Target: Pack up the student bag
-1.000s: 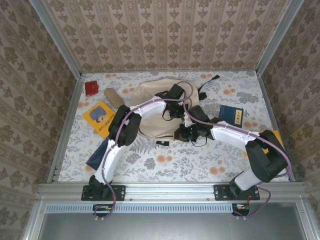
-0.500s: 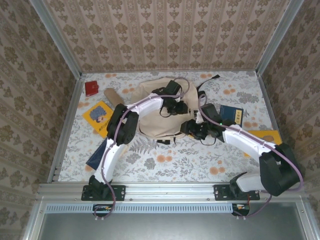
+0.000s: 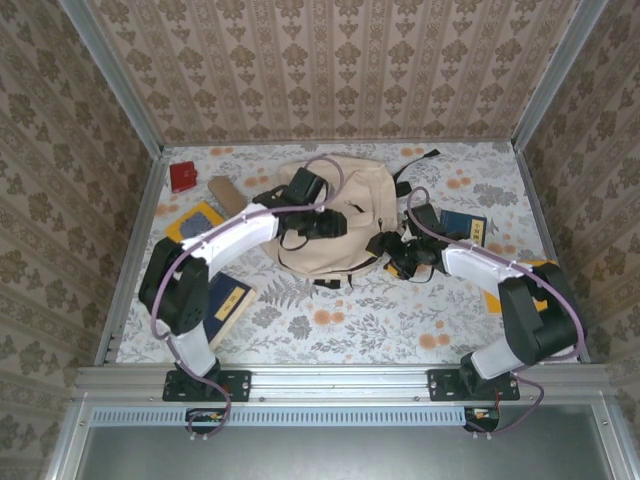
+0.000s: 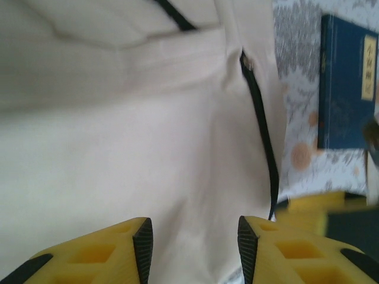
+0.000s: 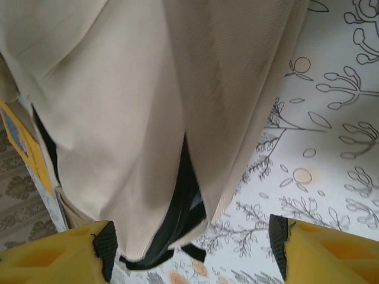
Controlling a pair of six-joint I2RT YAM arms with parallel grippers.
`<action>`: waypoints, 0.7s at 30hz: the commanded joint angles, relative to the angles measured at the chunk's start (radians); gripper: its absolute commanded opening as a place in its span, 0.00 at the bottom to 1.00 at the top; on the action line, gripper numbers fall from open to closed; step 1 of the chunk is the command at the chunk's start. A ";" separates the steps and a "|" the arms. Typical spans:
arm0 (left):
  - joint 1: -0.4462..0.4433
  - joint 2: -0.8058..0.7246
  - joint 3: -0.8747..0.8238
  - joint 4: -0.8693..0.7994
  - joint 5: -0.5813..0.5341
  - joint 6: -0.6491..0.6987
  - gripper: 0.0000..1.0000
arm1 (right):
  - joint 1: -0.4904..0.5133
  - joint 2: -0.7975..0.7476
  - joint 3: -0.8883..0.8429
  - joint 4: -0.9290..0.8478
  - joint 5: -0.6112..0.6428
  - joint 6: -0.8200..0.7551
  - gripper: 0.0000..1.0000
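The student bag (image 3: 320,255) lies flat on the flowered table (image 3: 330,330), in the middle of the far half, with black straps trailing off its far right corner. The left arm reaches in from the left and holds the left gripper (image 3: 335,222) over the middle of the bag. In the left wrist view its yellow fingers (image 4: 100,254) stand apart with nothing between their black pads. It is open, and only pale bag cloth lies beneath it. A black zipper (image 4: 260,124) runs down the cloth just to the right in that view, and beyond the bag's edge lies a blue book (image 4: 346,83). The right arm comes in from the right, and the right gripper (image 3: 378,245) sits at the bag's near right edge. In the right wrist view its fingers (image 5: 320,248) are spread wide, so it too is open and holds nothing. Folds of beige cloth hang between and above the fingers, a black strap (image 5: 180,219) shows under the fold, and bare tablecloth lies to the right. From above, the blue book lies just right of the bag, beside the right arm. A yellow book (image 3: 190,222) lies left of the bag, partly under the left arm, and a second blue book (image 3: 228,300) lies nearer the front, beside that arm's elbow. A small red thing (image 3: 183,176) and a brown oblong thing (image 3: 225,190) sit near the far left corner. Another flat yellow thing (image 3: 545,268) is partly hidden under the right arm.
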 commanded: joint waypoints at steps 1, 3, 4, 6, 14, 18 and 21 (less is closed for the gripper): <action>-0.065 -0.068 -0.109 0.021 -0.077 -0.072 0.45 | -0.005 0.049 0.064 0.034 -0.007 0.044 0.70; -0.116 -0.099 -0.152 0.038 -0.095 -0.112 0.44 | -0.004 0.073 0.080 0.052 -0.018 0.039 0.65; -0.137 -0.108 -0.167 0.044 -0.103 -0.132 0.44 | -0.005 0.083 0.084 0.066 -0.029 0.042 0.64; -0.186 -0.116 -0.196 0.065 -0.112 -0.183 0.43 | -0.005 0.104 0.089 0.088 -0.053 0.052 0.61; -0.317 -0.082 -0.263 0.162 -0.189 -0.338 0.44 | -0.005 0.130 0.097 0.135 -0.108 0.055 0.47; -0.340 -0.043 -0.288 0.207 -0.255 -0.390 0.40 | -0.006 0.133 0.097 0.140 -0.133 0.042 0.38; -0.341 -0.016 -0.304 0.265 -0.280 -0.413 0.38 | -0.005 0.132 0.097 0.141 -0.149 0.038 0.35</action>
